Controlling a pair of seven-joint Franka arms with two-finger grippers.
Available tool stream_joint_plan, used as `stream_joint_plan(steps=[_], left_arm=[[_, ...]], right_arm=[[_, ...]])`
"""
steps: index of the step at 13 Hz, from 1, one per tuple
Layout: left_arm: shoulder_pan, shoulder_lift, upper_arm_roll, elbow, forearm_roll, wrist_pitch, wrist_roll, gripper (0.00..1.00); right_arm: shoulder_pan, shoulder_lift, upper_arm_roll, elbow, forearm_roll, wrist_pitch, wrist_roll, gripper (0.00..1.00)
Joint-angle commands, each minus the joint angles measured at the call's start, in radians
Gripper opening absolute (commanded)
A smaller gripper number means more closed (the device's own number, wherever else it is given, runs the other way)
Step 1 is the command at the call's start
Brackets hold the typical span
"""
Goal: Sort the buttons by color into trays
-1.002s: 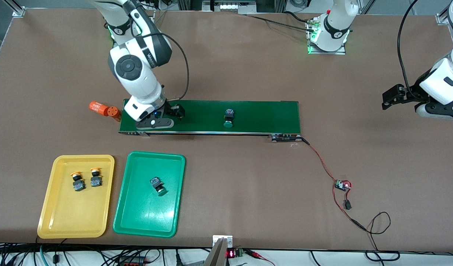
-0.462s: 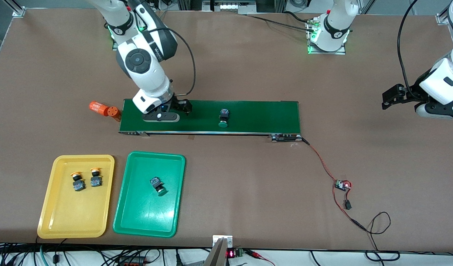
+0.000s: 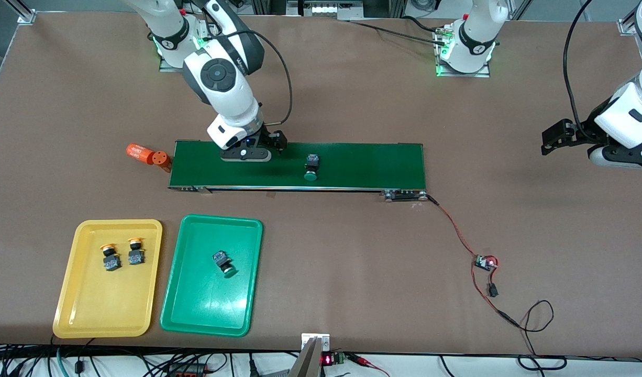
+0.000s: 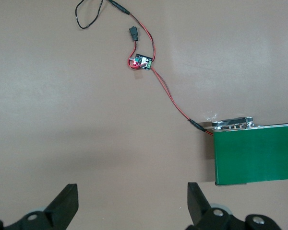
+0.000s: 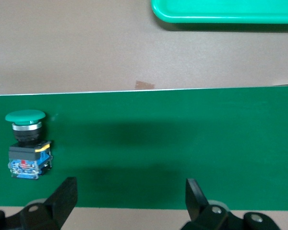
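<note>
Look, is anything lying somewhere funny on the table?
Yes: an orange cylinder lies tipped on its side on the table, against the conveyor belt at the right arm's end. It belongs in neither tray. One green-capped button still lies on the belt.

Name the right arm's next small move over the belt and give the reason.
Probably slide the open right tool along the conveyor belt toward the green button and centre over it: the tool sits short of that button, the only one not in a tray.

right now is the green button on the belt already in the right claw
No: the green button lies on its side on the conveyor belt, apart from the open right claw that hangs over the belt.
</note>
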Motion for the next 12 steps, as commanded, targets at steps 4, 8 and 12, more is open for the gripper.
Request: stream_joint_plan(steps=[4, 8, 12], left_arm=[[0.004, 0.013, 0.003, 0.026, -0.004, -0.019, 0.025, 1.00], [0.004, 0.013, 0.003, 0.026, -0.004, -0.019, 0.025, 1.00], [0.005, 0.013, 0.003, 0.027, -0.004, -0.018, 0.025, 1.00]], right_arm=[[0.007, 0.045, 0.032, 0.018, -0.104, 0.016, 0.137, 1.00], [0.007, 0.071, 0.032, 0.058, -0.104, 0.018, 0.185, 1.00], [0.019, 0.091, 0.033, 0.064, -0.146, 0.030, 0.191, 1.00]])
